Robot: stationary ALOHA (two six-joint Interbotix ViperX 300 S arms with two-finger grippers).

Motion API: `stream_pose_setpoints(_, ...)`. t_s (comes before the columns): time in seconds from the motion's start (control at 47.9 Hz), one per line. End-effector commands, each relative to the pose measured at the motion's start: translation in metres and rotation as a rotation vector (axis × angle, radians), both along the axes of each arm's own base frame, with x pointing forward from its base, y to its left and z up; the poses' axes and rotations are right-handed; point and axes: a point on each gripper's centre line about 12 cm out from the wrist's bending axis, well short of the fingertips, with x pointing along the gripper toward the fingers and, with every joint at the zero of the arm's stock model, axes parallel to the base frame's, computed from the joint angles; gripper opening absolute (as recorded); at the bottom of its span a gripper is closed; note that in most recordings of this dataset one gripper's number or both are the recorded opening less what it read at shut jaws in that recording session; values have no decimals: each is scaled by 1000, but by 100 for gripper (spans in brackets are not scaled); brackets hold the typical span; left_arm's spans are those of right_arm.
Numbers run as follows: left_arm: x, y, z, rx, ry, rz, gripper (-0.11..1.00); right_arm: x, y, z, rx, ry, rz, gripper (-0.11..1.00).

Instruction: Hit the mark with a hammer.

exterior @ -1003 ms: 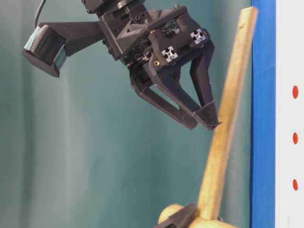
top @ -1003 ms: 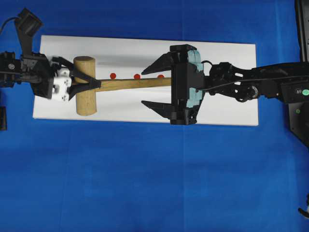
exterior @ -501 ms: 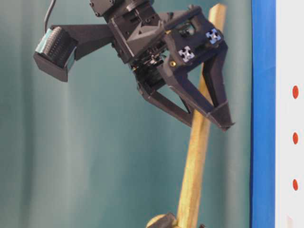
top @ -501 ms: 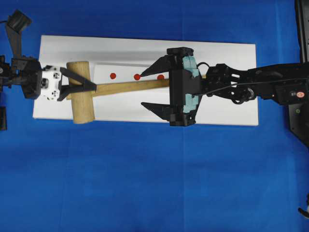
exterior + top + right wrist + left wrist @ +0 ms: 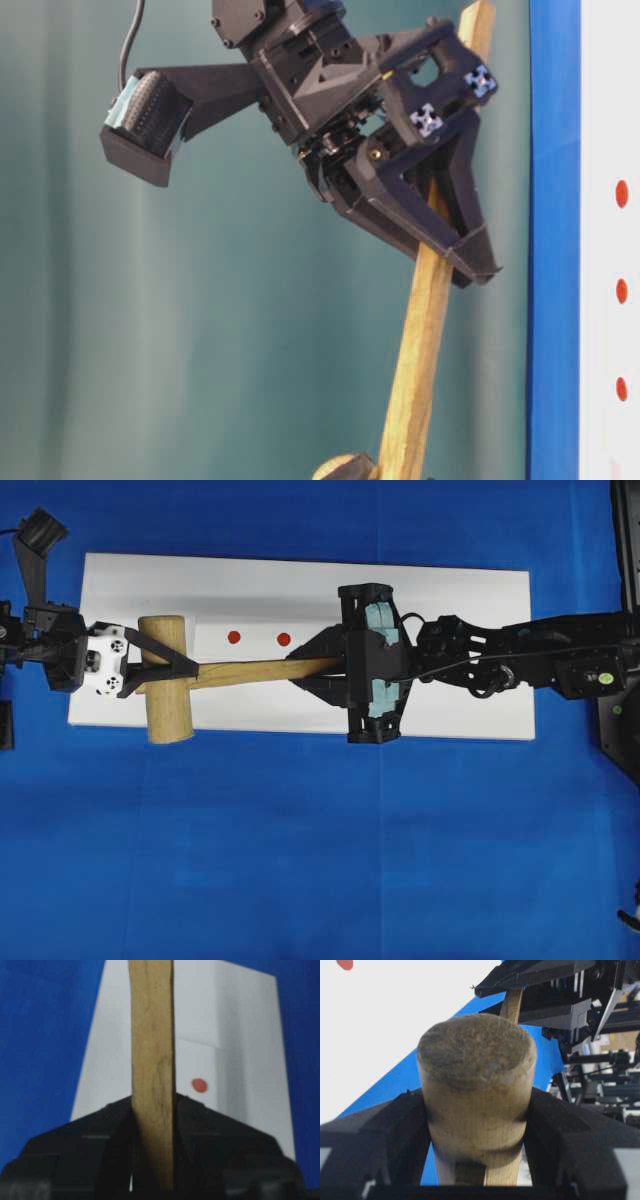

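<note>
right gripper: jaws, spread wide 1 second ago, now clamp the hammer handle
hammer: head sits slightly further left, handle tilted
left gripper: drawn back leftward

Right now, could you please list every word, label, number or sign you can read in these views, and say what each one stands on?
There is no readable text, number or brand in any view.
Black-and-white square marker patterns, not letters, stand on the black right gripper.
Similar dotted markers stand on the white part of the left gripper.
Plain red round dots, without writing, stand on the white rectangular board.
The light wooden mallet bears no marking.
</note>
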Motion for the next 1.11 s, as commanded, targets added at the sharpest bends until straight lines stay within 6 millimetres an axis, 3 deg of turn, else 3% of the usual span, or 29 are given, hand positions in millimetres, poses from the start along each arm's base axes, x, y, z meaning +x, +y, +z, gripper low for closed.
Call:
stream_pose_setpoints(0.0, 3, -2, 12, 2, -38, -7, 46, 4, -1, 12, -6, -34, 1, 6)
stream_pose_setpoints(0.585, 2, 6, 16, 18, -50, 15, 47, 4, 4, 11, -7, -26, 19, 6)
stream_pose_setpoints(0.731, 2, 5, 16, 19, -48, 12, 82, 4, 4, 12, -5, -29, 18, 6)
stream_pose_setpoints(0.794, 2, 5, 16, 16, -49, 11, 91, 4, 4, 12, -5, -29, 16, 6)
stream_pose_setpoints(1.086, -7, 4, 16, 3, -44, 14, 90, -4, 5, 14, 9, -34, 11, 6)
